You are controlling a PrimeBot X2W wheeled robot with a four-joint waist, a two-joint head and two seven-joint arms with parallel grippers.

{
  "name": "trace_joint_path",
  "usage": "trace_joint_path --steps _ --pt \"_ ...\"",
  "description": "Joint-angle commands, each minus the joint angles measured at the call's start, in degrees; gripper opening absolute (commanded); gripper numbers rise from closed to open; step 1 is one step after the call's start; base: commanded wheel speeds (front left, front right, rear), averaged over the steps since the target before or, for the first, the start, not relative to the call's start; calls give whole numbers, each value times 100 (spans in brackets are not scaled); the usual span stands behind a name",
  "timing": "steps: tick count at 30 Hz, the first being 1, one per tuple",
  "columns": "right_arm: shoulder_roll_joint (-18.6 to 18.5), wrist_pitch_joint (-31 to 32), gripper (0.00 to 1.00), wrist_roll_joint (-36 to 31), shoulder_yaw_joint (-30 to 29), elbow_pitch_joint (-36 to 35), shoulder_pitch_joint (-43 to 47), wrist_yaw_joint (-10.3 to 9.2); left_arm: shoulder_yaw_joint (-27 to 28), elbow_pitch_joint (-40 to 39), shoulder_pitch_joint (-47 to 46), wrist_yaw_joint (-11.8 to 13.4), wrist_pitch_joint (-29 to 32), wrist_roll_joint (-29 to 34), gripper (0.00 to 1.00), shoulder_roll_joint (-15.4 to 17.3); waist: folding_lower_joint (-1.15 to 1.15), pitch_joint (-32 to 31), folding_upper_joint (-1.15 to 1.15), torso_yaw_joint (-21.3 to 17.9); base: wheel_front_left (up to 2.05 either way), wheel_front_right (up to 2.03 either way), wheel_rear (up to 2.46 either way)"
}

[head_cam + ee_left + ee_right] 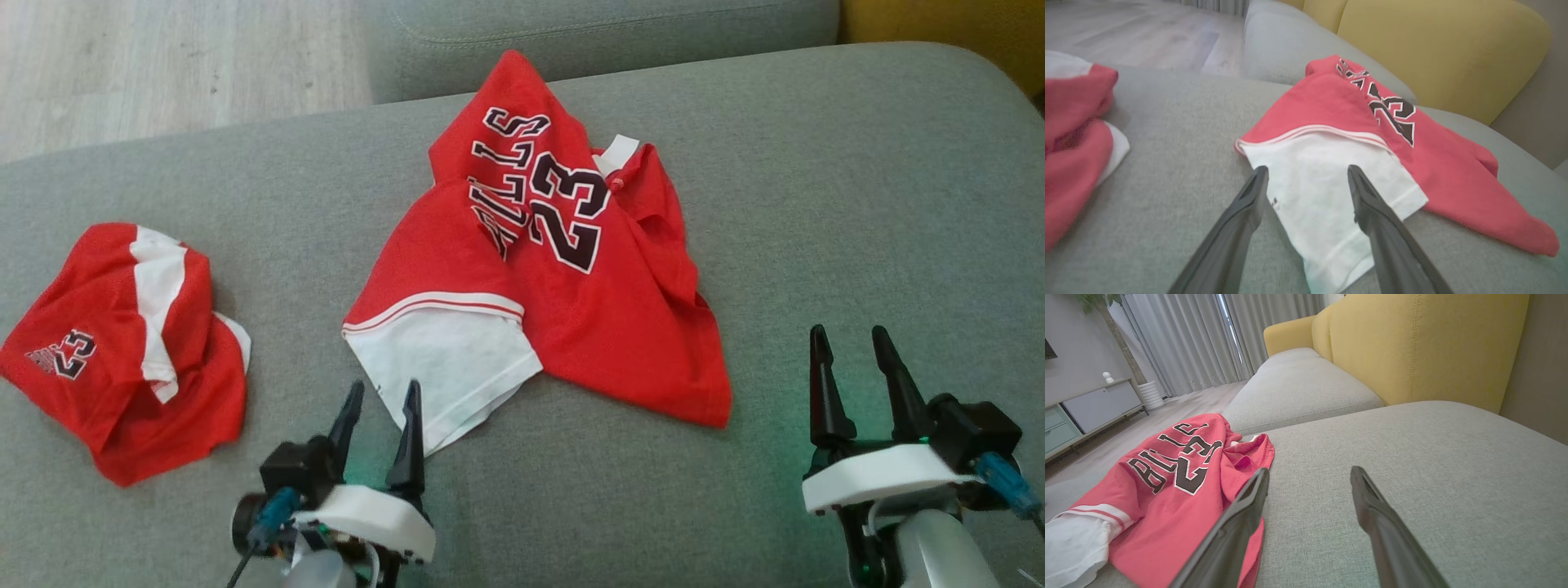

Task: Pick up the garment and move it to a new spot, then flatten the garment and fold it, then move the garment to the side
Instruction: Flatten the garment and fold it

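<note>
A crumpled red garment (588,310) with a black "23", lettering and a white sleeve lies in the middle of the grey sofa cushion (816,204). It also shows in the left wrist view (1331,122) and the right wrist view (1167,482). My left gripper (384,396) is open, its fingertips just above the white sleeve's near edge (1314,196). Over bare cushion, right of the garment's lower corner, my right gripper (849,339) stands open and holds nothing.
A second red and white garment (122,351) lies bunched at the cushion's left. Wooden floor (163,65) runs beyond the far edge. A yellow sofa back (1412,347) rises on the right, with another grey cushion (1298,384) beyond.
</note>
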Motion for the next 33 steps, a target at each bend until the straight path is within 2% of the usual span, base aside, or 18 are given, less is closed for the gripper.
trace_joint_path --steps 1,10,21,22,23,28,33 --pt "-25 -62 100 -5 140 -144 -228 -4 115 -8 -223 80 58 -89 100 17 0 -6 0 -28 0 0 0" --pt "-25 -62 100 27 154 -74 -209 -4 -224 664 -224 397 794 -79 100 19 0 -108 0 -102 0 0 0" --pt "-25 -62 100 12 216 -91 -295 -4 -510 717 -399 431 915 -280 100 18 0 34 0 -247 0 0 0" --pt "-25 -62 100 15 212 -94 -303 -4 -545 735 -424 408 945 -292 95 18 0 54 0 -259 0 0 0" --pt "-25 -62 100 20 207 -98 -307 -4 -577 736 -446 375 951 -311 0 18 0 74 0 -270 0 0 0" --pt "-25 -62 100 3 172 -51 -292 -4 -602 668 -511 319 764 -414 0 17 0 105 0 -261 0 0 0" --pt "-25 -16 100 -29 219 126 -273 -4 -308 452 -558 406 167 -553 0 20 0 39 0 -203 0 0 0"
